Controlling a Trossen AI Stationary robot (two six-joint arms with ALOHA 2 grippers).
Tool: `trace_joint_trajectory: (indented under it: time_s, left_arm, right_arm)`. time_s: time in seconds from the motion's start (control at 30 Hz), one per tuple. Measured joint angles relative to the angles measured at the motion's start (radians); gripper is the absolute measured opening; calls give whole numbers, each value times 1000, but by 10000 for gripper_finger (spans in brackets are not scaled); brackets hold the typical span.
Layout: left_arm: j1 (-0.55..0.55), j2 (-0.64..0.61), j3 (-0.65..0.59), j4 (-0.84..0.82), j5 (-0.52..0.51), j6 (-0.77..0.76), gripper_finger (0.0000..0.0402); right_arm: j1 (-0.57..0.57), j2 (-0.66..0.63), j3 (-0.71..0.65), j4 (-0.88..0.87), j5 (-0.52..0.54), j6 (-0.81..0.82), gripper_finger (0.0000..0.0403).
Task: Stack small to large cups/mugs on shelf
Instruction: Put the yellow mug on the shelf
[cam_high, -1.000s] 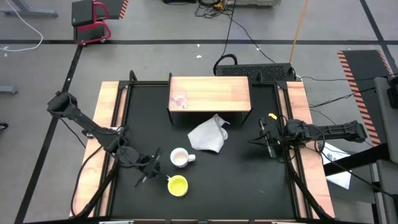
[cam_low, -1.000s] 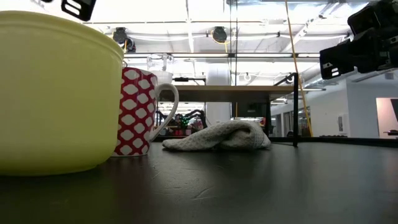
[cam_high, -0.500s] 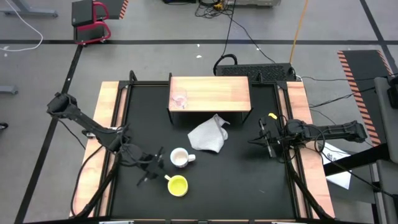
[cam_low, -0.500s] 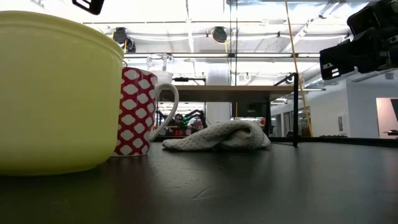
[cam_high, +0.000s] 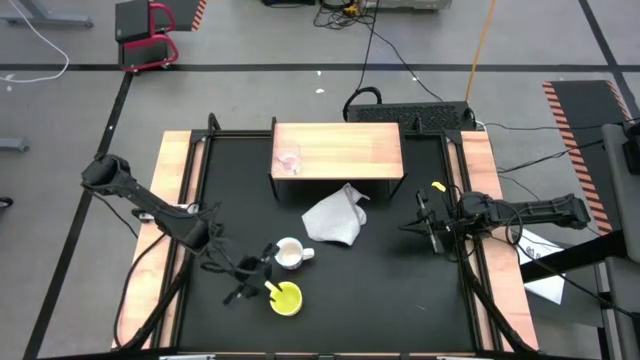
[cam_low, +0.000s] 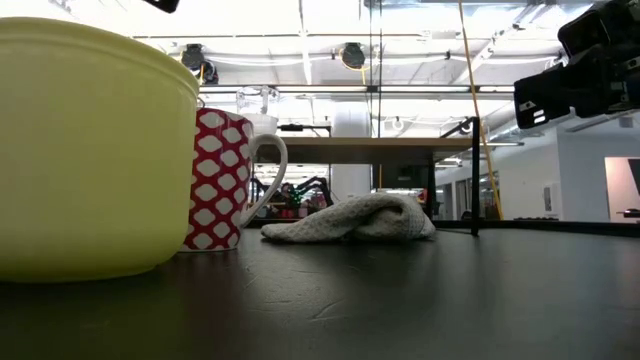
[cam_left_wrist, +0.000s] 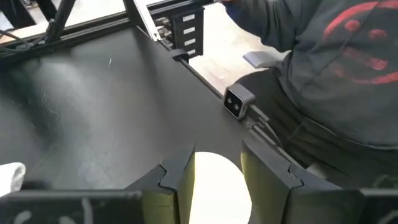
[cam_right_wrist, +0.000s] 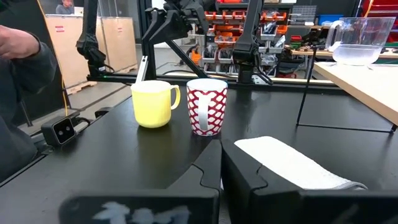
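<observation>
Directly beneath the left gripper (cam_high: 262, 279), whose fingers (cam_left_wrist: 268, 176) stand spread, sits the pale yellow handled cup (cam_high: 285, 298), its rim showing between them. Just beyond it stands the white mug with the red pattern (cam_high: 290, 254); the clear glass cup (cam_high: 288, 159) rests far off on the low light-wood shelf (cam_high: 340, 146). Descending squarely, one finger inside the rim, should avoid tipping. The right gripper (cam_high: 428, 224) waits apart, fingers pressed together.

Left gripper (cam_high: 258, 277) low, fingers parted; right gripper (cam_high: 424, 225) closed, idle.
</observation>
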Motion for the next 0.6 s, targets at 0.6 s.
trace_joint_trajectory:
  time_s: [0.6]
  left_arm:
    - [73, 79, 96, 0, 38, 158, 132]
  right_arm:
    - [0, 0, 0, 0, 0, 18, 0]
